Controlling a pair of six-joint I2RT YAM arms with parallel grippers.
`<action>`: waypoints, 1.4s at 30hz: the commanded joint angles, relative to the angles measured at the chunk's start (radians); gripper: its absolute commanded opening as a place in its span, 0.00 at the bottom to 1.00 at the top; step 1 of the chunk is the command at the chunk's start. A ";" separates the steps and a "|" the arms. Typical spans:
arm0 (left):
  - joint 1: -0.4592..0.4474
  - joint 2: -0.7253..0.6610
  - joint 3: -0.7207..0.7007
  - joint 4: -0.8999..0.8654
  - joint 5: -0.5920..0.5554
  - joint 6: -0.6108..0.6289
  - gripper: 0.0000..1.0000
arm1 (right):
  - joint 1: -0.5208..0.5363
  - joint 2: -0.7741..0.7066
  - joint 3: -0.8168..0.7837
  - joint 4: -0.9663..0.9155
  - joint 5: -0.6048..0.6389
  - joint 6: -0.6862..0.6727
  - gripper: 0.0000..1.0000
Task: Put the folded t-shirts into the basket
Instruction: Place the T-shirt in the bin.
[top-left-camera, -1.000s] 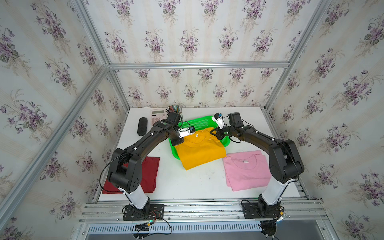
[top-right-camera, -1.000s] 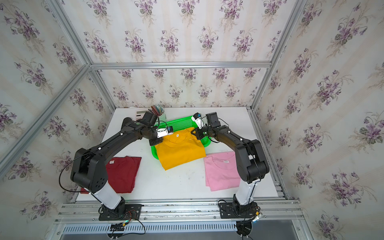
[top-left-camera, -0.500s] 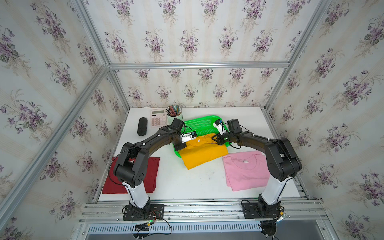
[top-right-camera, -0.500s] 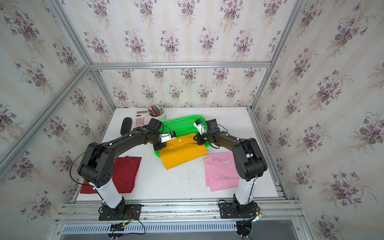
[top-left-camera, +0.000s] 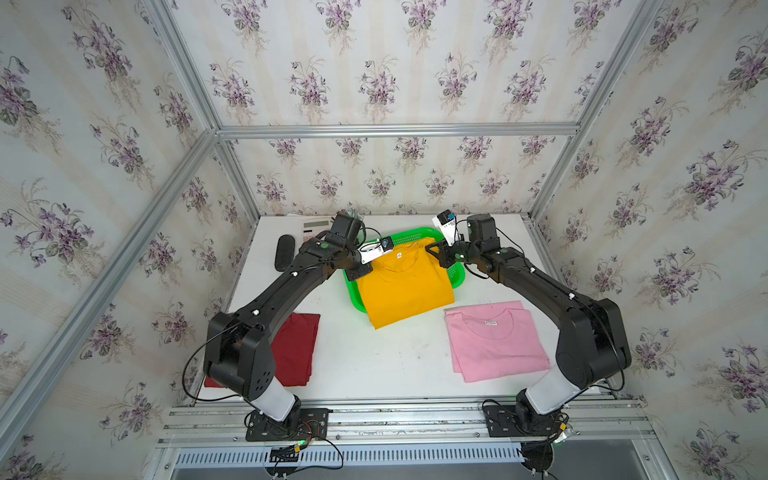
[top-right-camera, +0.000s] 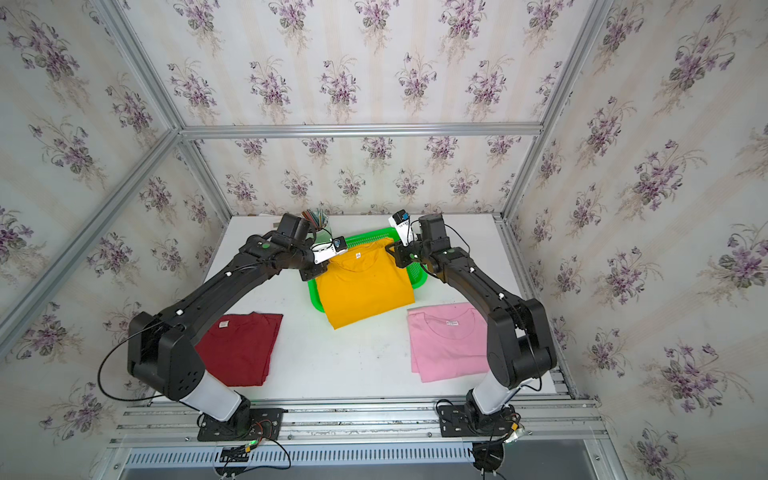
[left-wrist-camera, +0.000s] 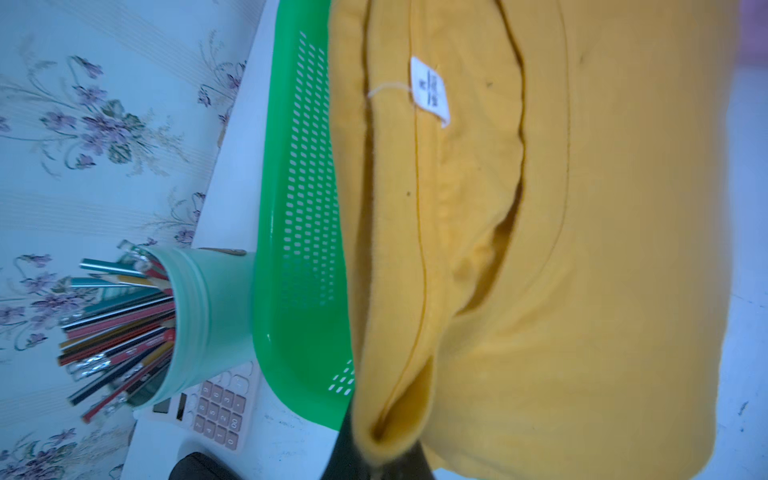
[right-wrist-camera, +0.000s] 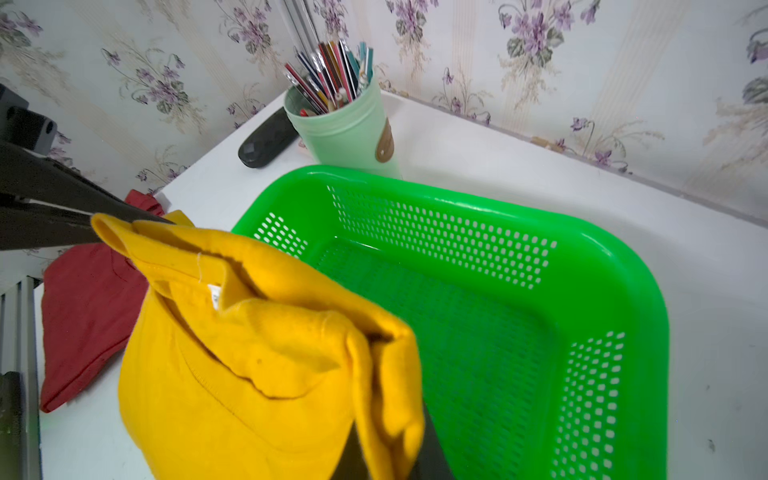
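The mustard yellow t-shirt (top-left-camera: 405, 286) (top-right-camera: 365, 291) is held up by its collar edge over the bright green basket (top-left-camera: 415, 237) (top-right-camera: 417, 276). Its lower part drapes over the basket's near rim onto the table. My left gripper (top-left-camera: 360, 272) (left-wrist-camera: 376, 453) is shut on one shoulder corner. My right gripper (top-left-camera: 434, 251) (right-wrist-camera: 386, 449) is shut on the other. In the right wrist view the basket (right-wrist-camera: 436, 232) shows a bare floor. The dark red t-shirt (top-left-camera: 297, 349) (top-right-camera: 241, 349) lies folded at the near left. The pink t-shirt (top-left-camera: 494, 340) (top-right-camera: 446, 340) lies folded at the near right.
A pale green pencil cup (left-wrist-camera: 212, 307) (right-wrist-camera: 349, 124) stands just behind the basket's far left corner. A pink calculator (top-left-camera: 311, 226) (left-wrist-camera: 220, 407) and a black oblong object (top-left-camera: 284, 251) (right-wrist-camera: 268, 141) lie at the back left. Wallpapered walls close in the table.
Half a second ago both grippers were lower with the yellow t-shirt. They now stand higher and farther back, with its collar edge over the basket.
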 joint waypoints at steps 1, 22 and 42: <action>0.002 -0.045 0.005 -0.020 0.044 -0.002 0.04 | 0.001 -0.034 0.032 -0.052 -0.022 -0.007 0.00; 0.010 0.223 0.018 0.062 0.015 0.051 0.03 | -0.001 0.114 0.020 0.020 0.044 -0.060 0.00; 0.009 0.406 0.069 0.169 -0.108 0.075 0.08 | -0.026 0.257 -0.050 0.177 0.073 0.005 0.04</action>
